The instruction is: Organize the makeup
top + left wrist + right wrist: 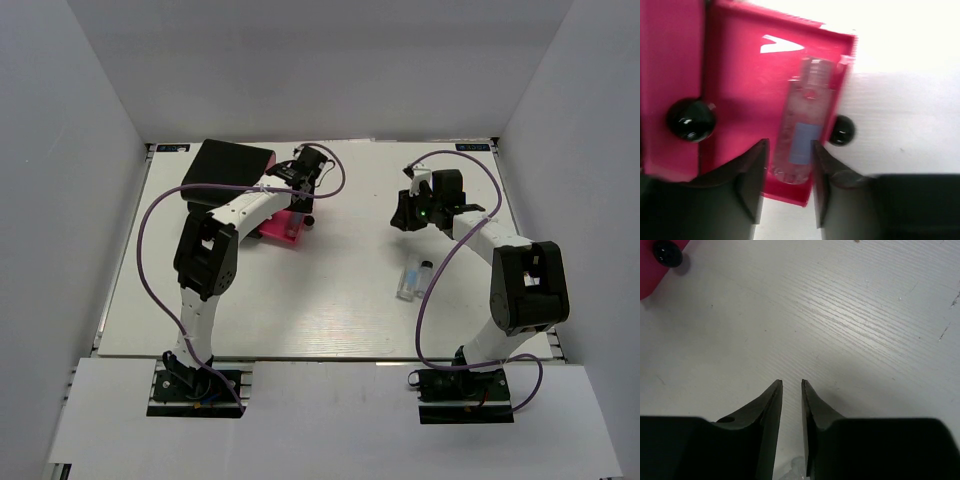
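Observation:
A clear bottle with a pale blue label (805, 115) lies lengthwise in an open pink drawer (740, 90). My left gripper (787, 150) is open, one finger on each side of the bottle's near end, just above it. In the top view my left gripper (297, 208) hangs over the pink drawer (280, 228). Two small clear bottles (412, 280) lie on the white table near the right arm. My right gripper (403, 215) is up and left of them. Its fingers (791, 382) stand nearly together with a narrow gap, holding nothing. Other makeup is out of view.
A black box (230, 165) stands at the back left, behind the drawer. A second pink drawer front (670, 60) with a black knob (690, 120) is left of the open one. The open drawer's knob (841, 130) also shows in the right wrist view (667, 252).

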`<state>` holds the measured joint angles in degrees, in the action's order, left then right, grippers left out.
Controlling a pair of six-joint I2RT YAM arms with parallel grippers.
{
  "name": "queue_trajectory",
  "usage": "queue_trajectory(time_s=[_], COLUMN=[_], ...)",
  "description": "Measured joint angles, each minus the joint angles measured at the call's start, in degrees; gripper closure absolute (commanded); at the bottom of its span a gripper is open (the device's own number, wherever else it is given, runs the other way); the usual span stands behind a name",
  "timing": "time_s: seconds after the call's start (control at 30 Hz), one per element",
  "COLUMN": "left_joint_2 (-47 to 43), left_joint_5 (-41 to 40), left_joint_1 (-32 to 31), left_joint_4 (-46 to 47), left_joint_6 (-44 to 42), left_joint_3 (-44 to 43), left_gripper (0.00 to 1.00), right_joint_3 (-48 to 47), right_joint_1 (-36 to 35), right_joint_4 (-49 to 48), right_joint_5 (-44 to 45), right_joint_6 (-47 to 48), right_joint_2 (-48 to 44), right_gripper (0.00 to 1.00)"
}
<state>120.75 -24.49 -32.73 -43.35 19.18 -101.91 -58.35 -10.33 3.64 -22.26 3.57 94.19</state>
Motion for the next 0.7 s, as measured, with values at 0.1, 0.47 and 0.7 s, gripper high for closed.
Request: queue_trajectory(time_s=[0.1,0.47,0.7], left_joint_2=[-0.5,3.82,9.16], left_joint_5=[5.18,34.99,48.52], left_joint_1=[-0.35,-10.45,-17.81], left_joint_4=[1.77,7.06,9.64], left_joint_6=[-1.62,-0.9,4.5], left_joint_3=[-0.26,-13.73,-14.43], left_gripper=[0.67,0.29,0.21], right_joint_3=[0.02,1.38,2.67], right_joint_1=[0.11,3.52,10.23], right_joint_4=[0.59,5.09,7.06], right_joint_5=[-0.02,5.11,9.09], right_joint_6=[1.18,2.6,-0.2], right_joint_2=[0.0,-2.27,-4.81], right_gripper=[0.93,0.59,0.51])
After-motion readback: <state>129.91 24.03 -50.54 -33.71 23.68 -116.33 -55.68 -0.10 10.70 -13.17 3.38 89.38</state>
